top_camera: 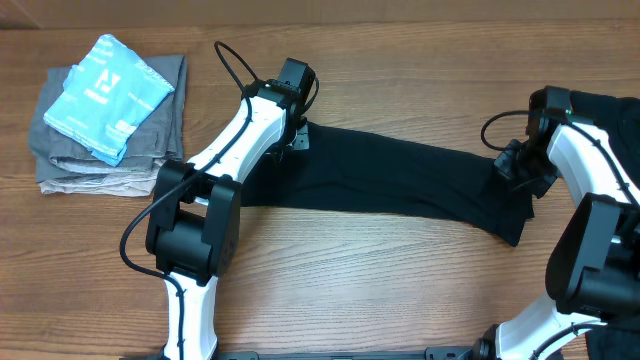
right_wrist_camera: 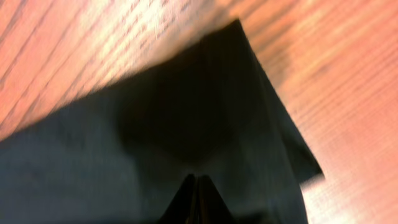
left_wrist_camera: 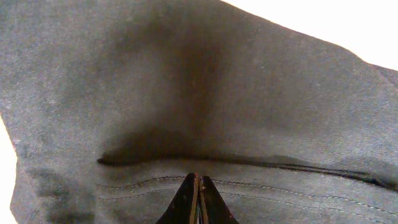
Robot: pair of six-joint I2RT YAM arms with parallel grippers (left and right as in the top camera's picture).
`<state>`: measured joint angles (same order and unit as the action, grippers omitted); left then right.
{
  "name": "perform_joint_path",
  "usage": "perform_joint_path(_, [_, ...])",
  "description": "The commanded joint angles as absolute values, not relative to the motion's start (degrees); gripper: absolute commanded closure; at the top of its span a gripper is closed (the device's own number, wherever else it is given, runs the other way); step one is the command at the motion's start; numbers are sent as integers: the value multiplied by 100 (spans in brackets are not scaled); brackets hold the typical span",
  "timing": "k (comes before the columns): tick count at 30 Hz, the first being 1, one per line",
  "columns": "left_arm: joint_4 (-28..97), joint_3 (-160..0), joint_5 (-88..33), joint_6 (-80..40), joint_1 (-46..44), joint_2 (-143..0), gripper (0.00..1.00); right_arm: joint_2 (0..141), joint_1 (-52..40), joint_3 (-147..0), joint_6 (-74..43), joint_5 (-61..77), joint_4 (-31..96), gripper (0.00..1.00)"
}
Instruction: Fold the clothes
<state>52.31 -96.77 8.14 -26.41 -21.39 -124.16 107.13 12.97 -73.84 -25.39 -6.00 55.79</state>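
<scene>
The black garment (top_camera: pixel 400 185) is lying as a long band stretching across the middle of the wooden table (top_camera: pixel 400 60). Your left gripper (top_camera: pixel 298 138) is over its left end near the stitched hem, jaws pressed together with no cloth between them. Your right gripper (top_camera: pixel 515 170) is moving, shut, over the opposite end close to a corner, while the grey folded garments (top_camera: pixel 60 170), with the light-blue one (top_camera: pixel 105 95) on top, are sitting well apart at the left.
</scene>
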Motion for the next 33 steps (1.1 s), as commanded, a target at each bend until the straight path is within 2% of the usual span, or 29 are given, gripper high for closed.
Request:
perform_joint_path(1, [5181,-9769,440,-2231,-2176,-12379,96,10663,1446,-7059,-2368,-644,4956,96])
perform_joint_path(8, [5172,-10084,-340,-1968,-2178,-12051,96,10663,1481,-6956,-2349,-635,4117,96])
perform_joint_path(12, [4971,-10143,-1188,-1968,-2259,-11649,96,10641,1470,-7358,-1772,388,4324,94])
perform_joint_path(14, [4849,-10143,-1535,-1970,-2364,-11585,96,10615,1490,-7631,-1828,447,4595,91])
perform_joint_path(16, [4731,-10141,-1835,-1973,-2523,-11611,96,10608,1551,-7931,-1863,467,4871,82])
perform_joint_path(18, [4628,-10141,-1907,-1970,-2735,-11673,96,10608,1597,-8138,-1863,462,5041,78])
perform_joint_path(20, [4484,-10141,-1800,-1970,-3020,-11762,96,10608,1675,-8208,-1863,460,5057,66])
perform_joint_path(21, [4427,-10141,-1708,-1970,-3140,-11793,96,10608,1702,-8208,-1863,462,5048,47])
perform_joint_path(22, [4340,-10141,-1555,-1970,-3280,-11854,96,10608,1732,-8206,-1861,460,5057,0])
perform_joint_path(25, [4167,-10141,-729,-1968,-3732,-12068,91,10608,1776,-8206,-1861,462,5039,0])
perform_joint_path(28, [4307,-10141,-132,-1782,-3876,-12138,80,10608,1776,-8206,-1861,462,5037,0])
perform_joint_path(30, [4353,-10141,-137,-1253,-3894,-12138,68,10608,1776,-8206,-1861,462,5030,0])
perform_joint_path(33, [4480,-10141,-143,-217,-3892,-12138,58,10608,1776,-8206,-1861,462,5024,0])
